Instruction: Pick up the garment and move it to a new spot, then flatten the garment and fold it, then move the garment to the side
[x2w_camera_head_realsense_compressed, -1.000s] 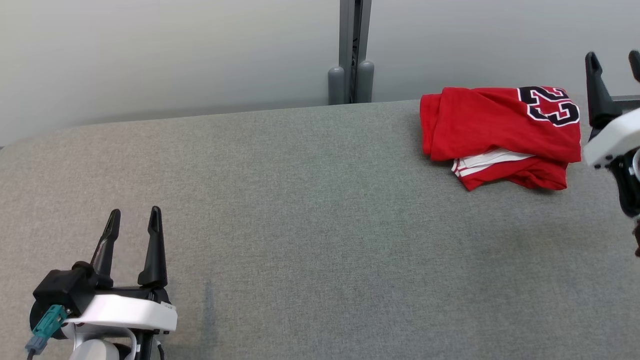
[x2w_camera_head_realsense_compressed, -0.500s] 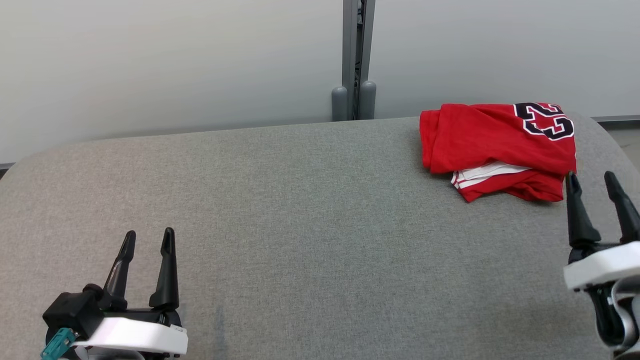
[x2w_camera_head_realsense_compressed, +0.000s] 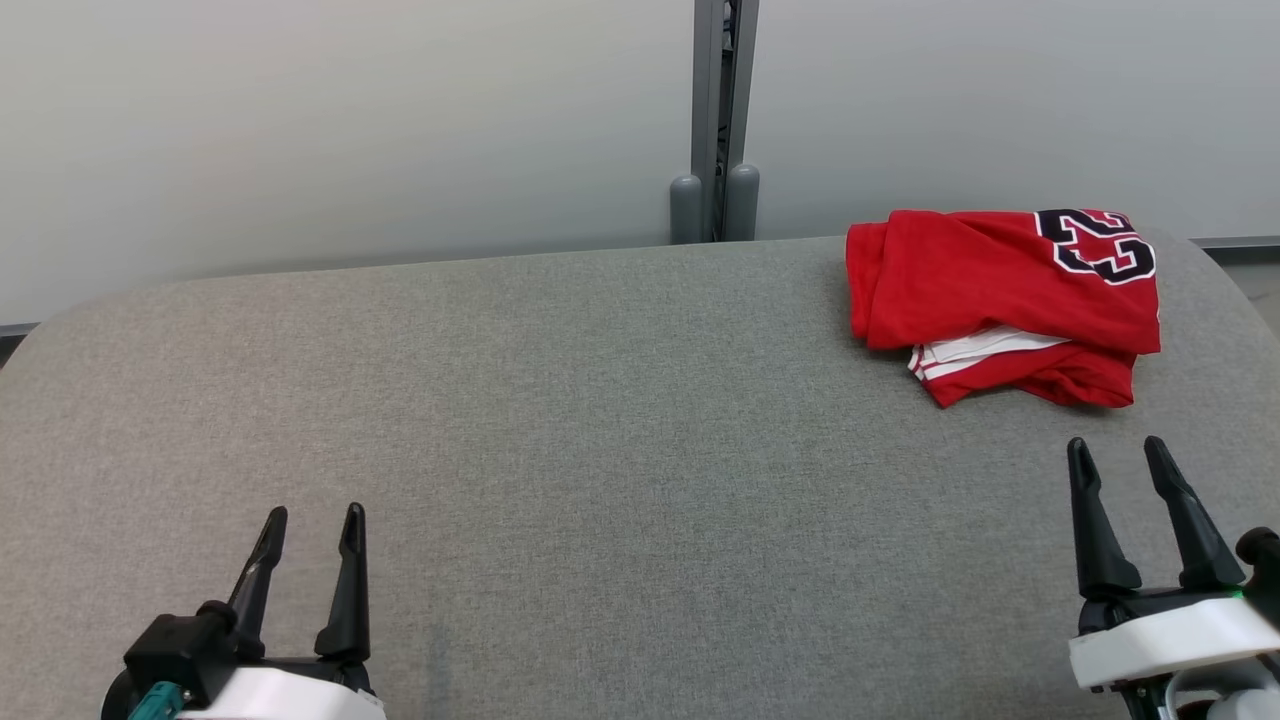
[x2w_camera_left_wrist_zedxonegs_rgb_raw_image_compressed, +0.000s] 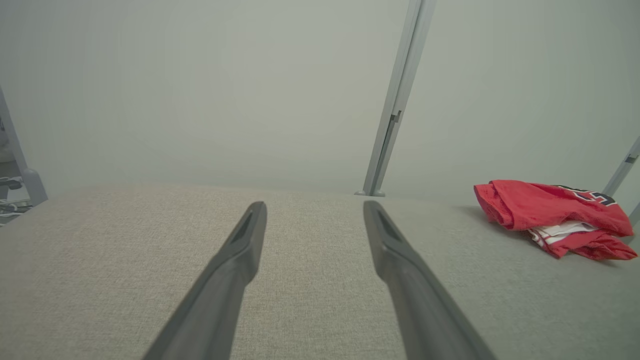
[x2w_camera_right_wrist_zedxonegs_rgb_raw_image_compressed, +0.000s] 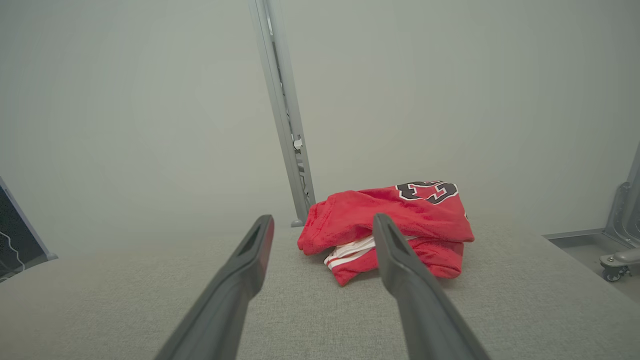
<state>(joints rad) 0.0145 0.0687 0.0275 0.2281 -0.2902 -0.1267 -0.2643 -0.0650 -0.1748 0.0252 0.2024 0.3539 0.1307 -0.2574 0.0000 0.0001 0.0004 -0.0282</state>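
The garment (x2w_camera_head_realsense_compressed: 1000, 290) is a red jersey with black-and-white numerals and white trim, folded into a bundle at the far right of the grey table (x2w_camera_head_realsense_compressed: 620, 430). It also lies at the right in the left wrist view (x2w_camera_left_wrist_zedxonegs_rgb_raw_image_compressed: 555, 217) and ahead in the right wrist view (x2w_camera_right_wrist_zedxonegs_rgb_raw_image_compressed: 390, 225). My right gripper (x2w_camera_head_realsense_compressed: 1115, 455) is open near the table's front right, a short way in front of the garment, nothing between its fingers. My left gripper (x2w_camera_head_realsense_compressed: 312, 522) is open at the front left, far from the garment, and empty.
A grey upright post (x2w_camera_head_realsense_compressed: 722, 120) with two rounded feet stands behind the table's far edge against a pale wall. The table's right end curves off close to the garment. A caster (x2w_camera_right_wrist_zedxonegs_rgb_raw_image_compressed: 612, 260) sits on the floor at the right.
The right gripper has come back from beside the garment toward the table's front right. The left gripper has drawn back toward the front edge. The camera has shifted a little too.
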